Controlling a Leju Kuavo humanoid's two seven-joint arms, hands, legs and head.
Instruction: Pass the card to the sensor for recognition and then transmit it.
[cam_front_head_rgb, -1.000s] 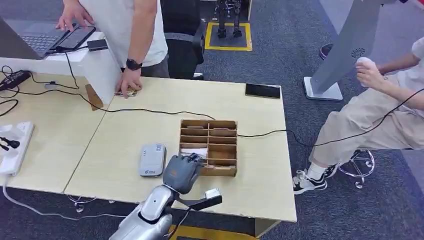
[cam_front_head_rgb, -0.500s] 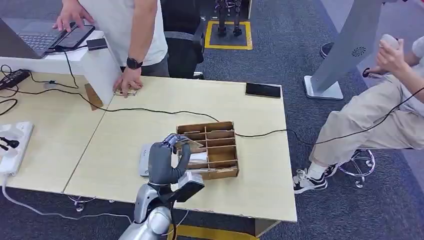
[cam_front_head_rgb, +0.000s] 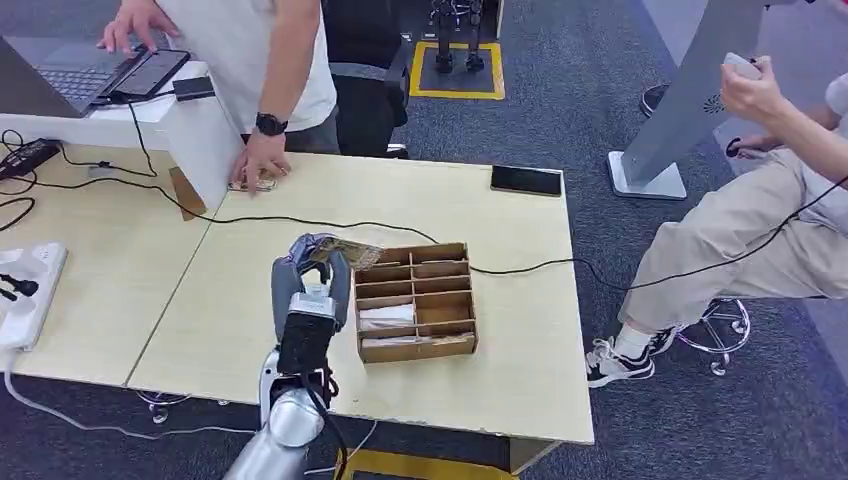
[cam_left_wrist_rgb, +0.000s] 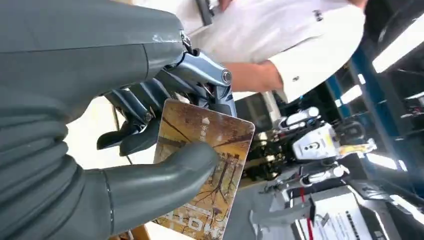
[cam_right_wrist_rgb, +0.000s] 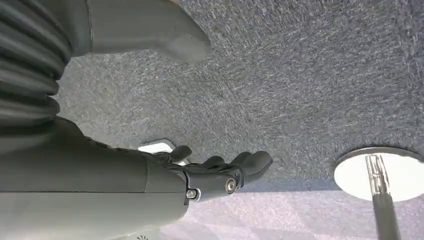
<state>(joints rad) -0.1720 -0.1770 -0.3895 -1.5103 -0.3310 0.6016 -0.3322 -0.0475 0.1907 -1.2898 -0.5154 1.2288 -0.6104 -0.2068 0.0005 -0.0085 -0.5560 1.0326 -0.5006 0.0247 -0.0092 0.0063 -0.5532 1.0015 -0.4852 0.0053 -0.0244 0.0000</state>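
Left robot hand (cam_front_head_rgb: 308, 272) pinches brown patterned card (cam_front_head_rgb: 345, 251) between thumb and fingers, now lifted clear of wooden compartment box (cam_front_head_rgb: 415, 300), raised above light wooden bench (cam_front_head_rgb: 250, 300) left of box, covering sensor spot seen earlier. Right robot hand (cam_right_wrist_rgb: 220, 172) hangs over carpet, fingers apart, holding nothing.

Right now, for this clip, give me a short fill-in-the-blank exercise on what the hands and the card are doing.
1. The card is held by the robot's ____ hand.
2. The wooden divider box stands on the ____.
3. The right hand hangs over grey ____, holding nothing.
4. A black cable runs across the table, and near its far edge lies a dark ____.

Missing words: left; table; carpet; phone
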